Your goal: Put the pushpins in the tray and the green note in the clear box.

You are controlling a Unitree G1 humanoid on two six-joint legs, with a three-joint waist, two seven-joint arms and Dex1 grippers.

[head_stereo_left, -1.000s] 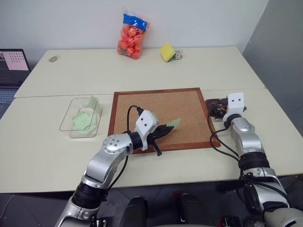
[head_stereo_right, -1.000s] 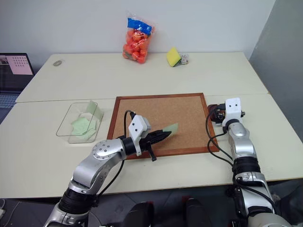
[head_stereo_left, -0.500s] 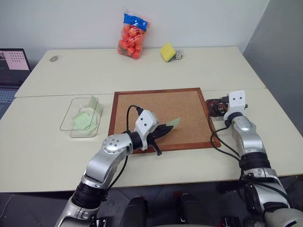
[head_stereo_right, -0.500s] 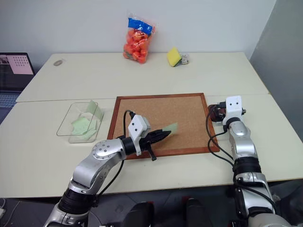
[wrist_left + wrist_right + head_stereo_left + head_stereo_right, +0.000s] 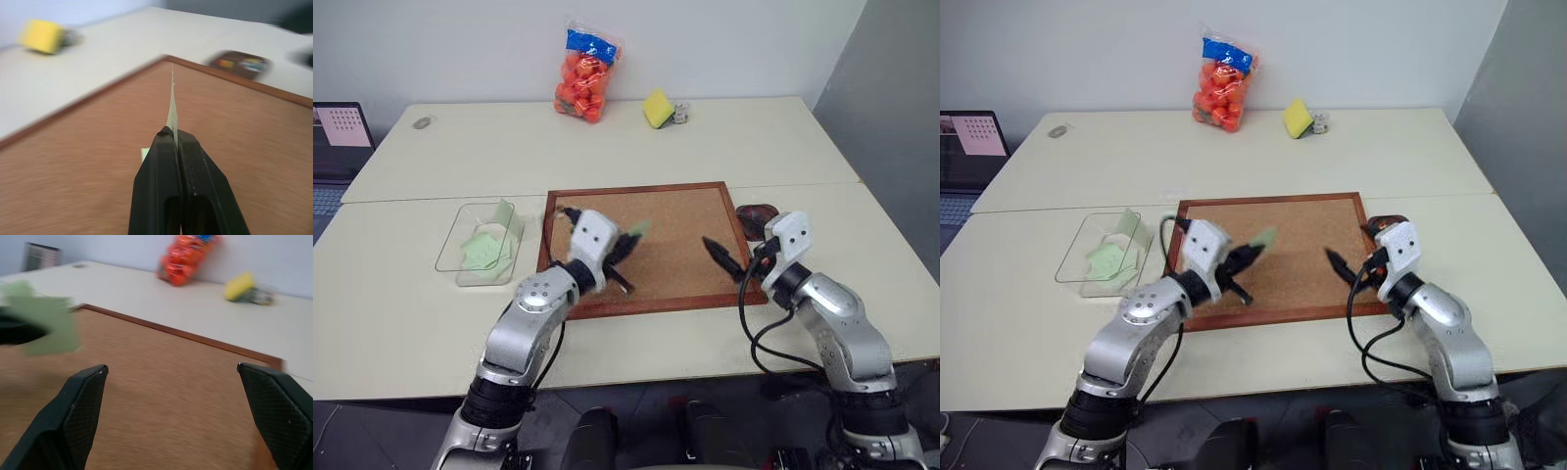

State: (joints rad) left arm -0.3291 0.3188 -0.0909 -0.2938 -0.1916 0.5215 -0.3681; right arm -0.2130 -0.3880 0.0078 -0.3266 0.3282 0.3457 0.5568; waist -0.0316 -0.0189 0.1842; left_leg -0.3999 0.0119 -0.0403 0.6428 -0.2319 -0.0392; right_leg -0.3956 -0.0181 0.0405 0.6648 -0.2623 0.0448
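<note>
My right gripper (image 5: 717, 255) has swung off the tray (image 5: 756, 217) over the corkboard (image 5: 675, 257), jaws released. My left gripper (image 5: 174, 134) stays clenched on the green note (image 5: 171, 110), seen edge-on from its wrist.

The corkboard (image 5: 646, 245) lies on the table (image 5: 607, 147). Behind the corkboard stand a bag of orange balls (image 5: 585, 73) and a yellow sponge (image 5: 657, 108); a laptop (image 5: 335, 137) is far to its left.
</note>
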